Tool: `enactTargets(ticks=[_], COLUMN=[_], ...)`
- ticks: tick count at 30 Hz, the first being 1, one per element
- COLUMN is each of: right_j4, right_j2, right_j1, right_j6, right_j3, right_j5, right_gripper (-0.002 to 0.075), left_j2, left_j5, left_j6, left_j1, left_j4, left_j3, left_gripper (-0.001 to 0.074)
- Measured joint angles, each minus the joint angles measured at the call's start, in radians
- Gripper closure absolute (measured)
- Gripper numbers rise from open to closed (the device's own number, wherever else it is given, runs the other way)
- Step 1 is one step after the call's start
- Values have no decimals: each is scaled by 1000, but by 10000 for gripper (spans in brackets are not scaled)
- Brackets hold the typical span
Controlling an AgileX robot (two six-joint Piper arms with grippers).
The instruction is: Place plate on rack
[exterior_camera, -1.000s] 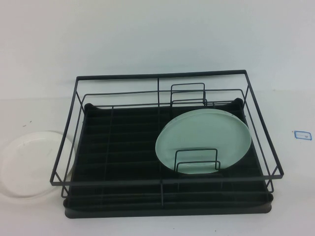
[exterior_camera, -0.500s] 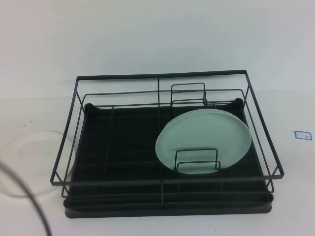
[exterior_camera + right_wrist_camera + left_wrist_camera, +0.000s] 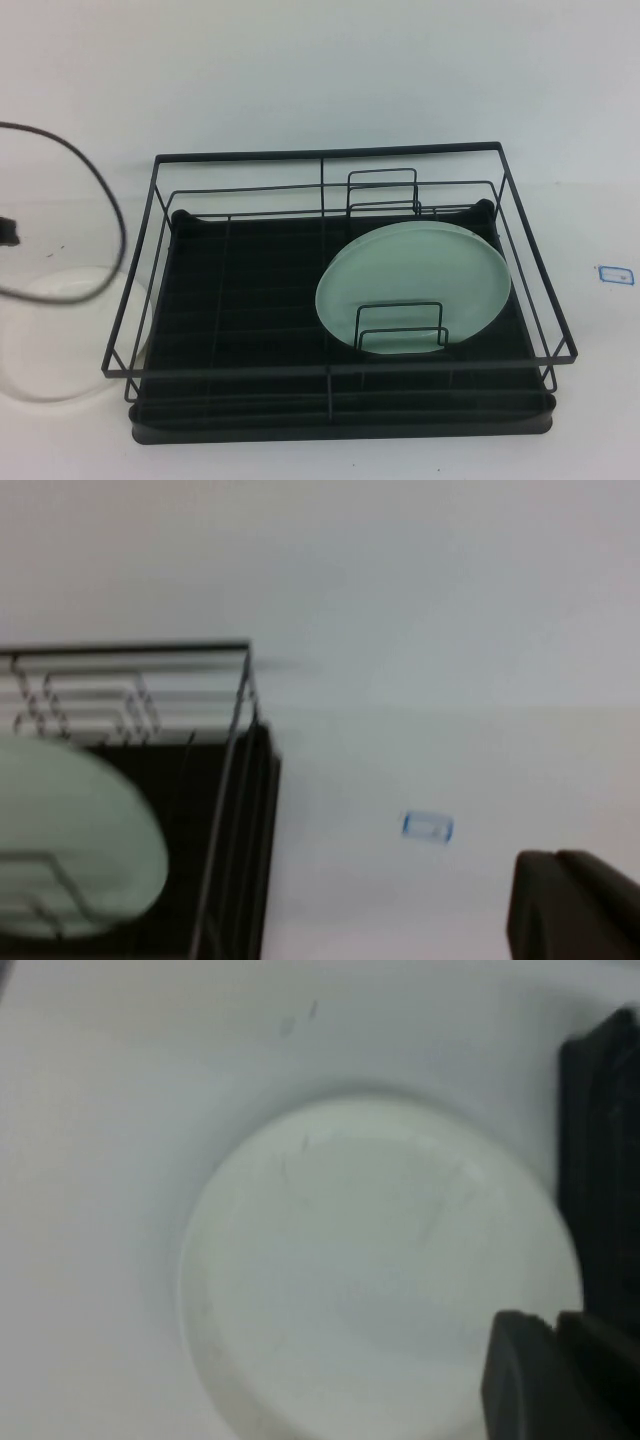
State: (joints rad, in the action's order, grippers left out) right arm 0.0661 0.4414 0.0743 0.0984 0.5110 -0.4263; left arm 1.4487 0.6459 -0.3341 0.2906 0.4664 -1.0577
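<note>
The plate (image 3: 72, 335) lies flat near the surface's left edge beside the rack (image 3: 340, 300); the left tool (image 3: 560, 1375), grip unreadable, should take its rim squarely, the right tool (image 3: 575, 905) likewise unreadable.

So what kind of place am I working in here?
Probably a lab test bench, not a kitchen: a plain white table holding only a black wire rack, a mint-green plate, a white plate, and a small blue marker.
</note>
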Motion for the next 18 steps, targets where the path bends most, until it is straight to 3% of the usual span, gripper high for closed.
enactTargets(ticks=[3,6,18], right_j4=[-118,-197,-278], right_j2=[5,5,5], right_j1=[0,0,0], right_j6=[-111,-193,-255], right_j3=[2,-7,-26], right_j5=[-81,-125,-153], right_gripper=[708,708,708], left_j2=[109,193,249], left_j5=[168,220,-27], left_j6=[-166,-195,-101], left_j1=[104,140,110], left_j4=[147,166,-31], left_j3=[-87,-129,-138], left_gripper=[428,308,393])
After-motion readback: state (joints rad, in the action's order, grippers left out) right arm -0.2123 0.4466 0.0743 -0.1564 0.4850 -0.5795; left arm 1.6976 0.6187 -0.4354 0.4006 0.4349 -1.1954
